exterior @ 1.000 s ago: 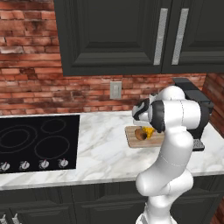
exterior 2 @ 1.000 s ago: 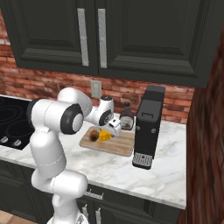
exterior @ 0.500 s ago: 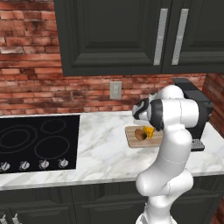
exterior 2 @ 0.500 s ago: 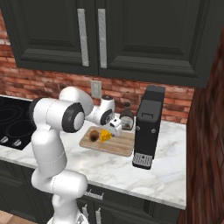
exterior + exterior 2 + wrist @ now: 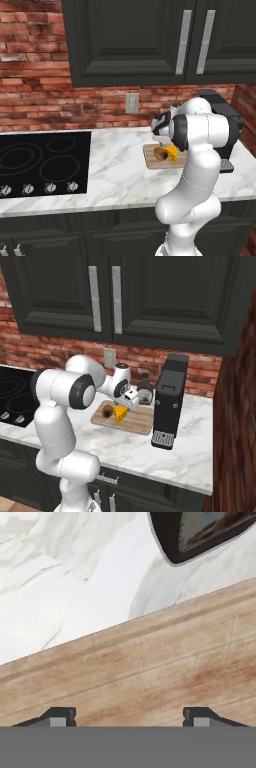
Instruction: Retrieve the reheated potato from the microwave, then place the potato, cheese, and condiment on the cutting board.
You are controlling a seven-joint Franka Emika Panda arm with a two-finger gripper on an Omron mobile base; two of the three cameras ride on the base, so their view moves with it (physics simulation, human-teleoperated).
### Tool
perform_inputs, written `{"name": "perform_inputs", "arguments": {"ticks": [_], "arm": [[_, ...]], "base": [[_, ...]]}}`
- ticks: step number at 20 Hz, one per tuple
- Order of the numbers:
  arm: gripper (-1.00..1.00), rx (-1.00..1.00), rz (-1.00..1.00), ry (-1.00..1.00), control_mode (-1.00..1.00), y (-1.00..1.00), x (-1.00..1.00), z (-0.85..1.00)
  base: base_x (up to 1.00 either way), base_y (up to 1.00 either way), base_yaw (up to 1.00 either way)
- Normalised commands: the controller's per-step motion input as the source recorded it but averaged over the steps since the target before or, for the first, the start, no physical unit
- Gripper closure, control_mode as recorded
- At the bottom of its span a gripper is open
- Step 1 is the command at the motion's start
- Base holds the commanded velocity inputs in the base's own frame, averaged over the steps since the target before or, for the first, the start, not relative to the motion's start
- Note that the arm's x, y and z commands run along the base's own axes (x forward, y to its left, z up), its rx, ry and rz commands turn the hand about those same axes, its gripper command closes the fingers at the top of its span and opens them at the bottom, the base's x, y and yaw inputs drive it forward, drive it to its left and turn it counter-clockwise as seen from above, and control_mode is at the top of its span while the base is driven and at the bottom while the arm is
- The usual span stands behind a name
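Note:
The light-brown cutting board (image 5: 135, 422) lies on the marble counter beside the coffee machine. On it rest the brown potato (image 5: 107, 411) and, touching it, the yellow cheese wedge (image 5: 120, 414); both also appear in the left base view as potato (image 5: 160, 153) and cheese (image 5: 172, 153). The dark condiment bottle (image 5: 145, 392) stands upright on the counter just past the board's far edge; its dark base (image 5: 200, 532) sits at the top of the hand view. My gripper (image 5: 130, 719) hovers low over the board (image 5: 150, 672), open, with nothing between its fingertips. The microwave is out of view.
A tall black coffee machine (image 5: 170, 401) stands right of the board. A black cooktop (image 5: 42, 162) lies at the left. Dark cabinets (image 5: 150, 40) hang above, with a brick wall and a socket (image 5: 132, 103) behind. My own forearm hides part of the board in the left base view.

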Motion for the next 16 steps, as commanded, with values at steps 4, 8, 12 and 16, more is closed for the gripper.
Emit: {"name": "perform_inputs", "arguments": {"ticks": [4,8,12,16], "arm": [[-1.0,0.0,-0.03,-0.01,-1.0,-0.1,-0.07,0.1],[-1.0,0.0,-0.05,-0.06,-1.0,-0.13,-0.04,0.13],[-1.0,0.0,-0.05,-0.07,-1.0,-0.11,-0.05,0.15],[-1.0,-0.01,-0.03,-0.15,-1.0,-0.1,-0.15,0.14]], "base": [[0.0,0.0,0.0],[0.0,0.0,0.0],[0.0,0.0,0.0],[0.0,0.0,0.0]]}}
